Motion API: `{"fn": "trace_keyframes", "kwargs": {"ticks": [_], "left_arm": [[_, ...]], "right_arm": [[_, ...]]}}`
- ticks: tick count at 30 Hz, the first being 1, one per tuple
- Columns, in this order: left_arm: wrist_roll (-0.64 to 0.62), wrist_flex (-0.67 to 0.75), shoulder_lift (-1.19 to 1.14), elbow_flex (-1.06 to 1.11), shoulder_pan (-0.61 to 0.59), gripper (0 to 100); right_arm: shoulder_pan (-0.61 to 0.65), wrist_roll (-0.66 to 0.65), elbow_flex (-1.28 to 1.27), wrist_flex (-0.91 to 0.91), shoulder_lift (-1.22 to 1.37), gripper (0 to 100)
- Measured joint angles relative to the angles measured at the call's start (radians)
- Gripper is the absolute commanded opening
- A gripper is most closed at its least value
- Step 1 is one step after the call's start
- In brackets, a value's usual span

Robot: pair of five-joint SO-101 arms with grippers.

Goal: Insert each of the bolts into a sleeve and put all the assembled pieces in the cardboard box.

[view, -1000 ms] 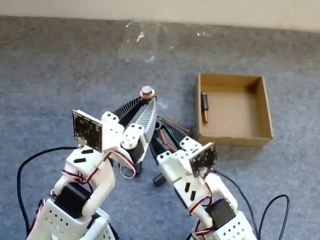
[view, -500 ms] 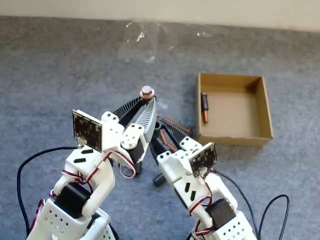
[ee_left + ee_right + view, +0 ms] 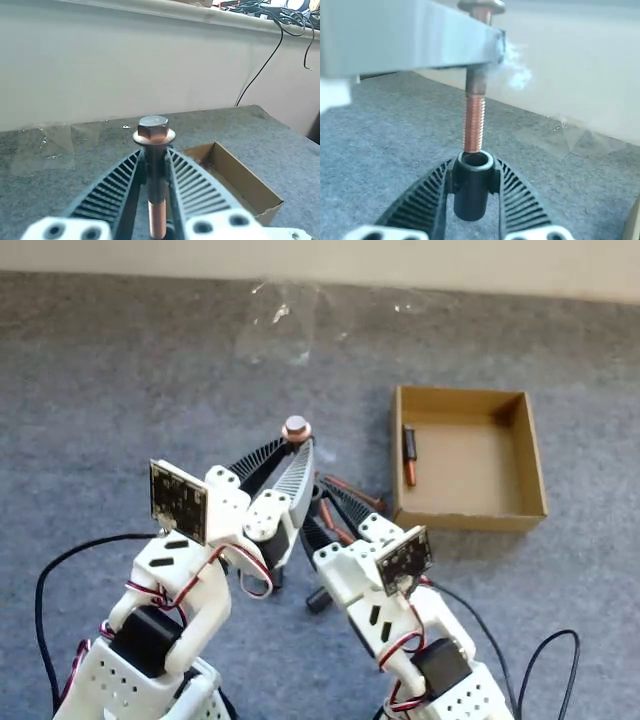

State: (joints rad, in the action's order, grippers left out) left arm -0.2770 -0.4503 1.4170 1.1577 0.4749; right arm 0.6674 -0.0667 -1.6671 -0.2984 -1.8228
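Note:
My left gripper (image 3: 294, 447) is shut on a copper bolt (image 3: 296, 428), held upright with its hex head (image 3: 155, 131) above the fingertips. Just below it, my right gripper (image 3: 470, 187) is shut on a black sleeve (image 3: 470, 186) that stands upright with its mouth open. The bolt's threaded end (image 3: 474, 125) sits right at the sleeve's mouth. In the high view the right gripper (image 3: 322, 508) lies partly under the left gripper's fingers. The cardboard box (image 3: 465, 518) stands to the right with one assembled piece (image 3: 409, 455) inside.
Loose copper bolts (image 3: 348, 490) lie on the grey mat between the grippers and the box. A spare black sleeve (image 3: 318, 600) lies near the right arm's base. A clear plastic bag (image 3: 285, 315) rests at the back. The box's near wall (image 3: 245, 185) shows beside the left gripper.
My left gripper has sunk slightly with the bolt, bringing its tip down to the sleeve's mouth. The right arm has barely moved.

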Motion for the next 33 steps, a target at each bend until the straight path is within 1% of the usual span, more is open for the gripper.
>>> {"fn": "trace_keyframes", "kwargs": {"ticks": [5,11,15,22,33], "left_arm": [[0.0,0.0,0.0,0.0,0.0,0],[0.002,-0.034,-0.002,0.0,0.06,0],[0.002,-0.034,-0.002,0.0,0.061,0],[0.0,-0.034,0.002,0.086,0.061,0],[0.0,-0.034,0.0,0.089,0.064,0]], "right_arm": [[0.0,0.0,0.0,0.0,0.0,0.5],[0.0,0.0,0.0,0.0,-0.002,0.5],[0.0,0.0,0.0,0.0,-0.002,0.5],[-0.002,-0.003,0.0,-0.002,0.0,0.5],[-0.005,-0.002,0.0,0.0,0.0,0.5]]}}
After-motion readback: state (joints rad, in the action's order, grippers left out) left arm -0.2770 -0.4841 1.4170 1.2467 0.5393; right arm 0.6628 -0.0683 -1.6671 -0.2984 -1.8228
